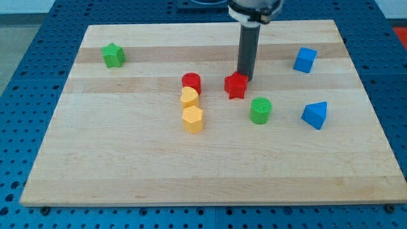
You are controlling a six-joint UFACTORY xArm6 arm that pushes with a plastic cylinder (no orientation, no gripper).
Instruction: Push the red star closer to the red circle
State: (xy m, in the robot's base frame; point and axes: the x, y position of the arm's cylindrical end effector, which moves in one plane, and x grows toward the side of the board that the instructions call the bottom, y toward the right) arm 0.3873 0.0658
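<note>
The red star [235,85] sits near the middle of the wooden board [127,159]. The red circle [191,82] stands a short way to its left, with a gap between them. My tip [245,77] is right at the star's upper right edge, touching or nearly touching it. The dark rod rises straight up from there to the view's top.
Two yellow blocks [189,97] [193,119] sit just below the red circle, the upper one touching it. A green circle [260,110] lies below right of the star. A green star [113,55] is at the top left. A blue cube [305,60] and a blue triangle [315,115] are at the right.
</note>
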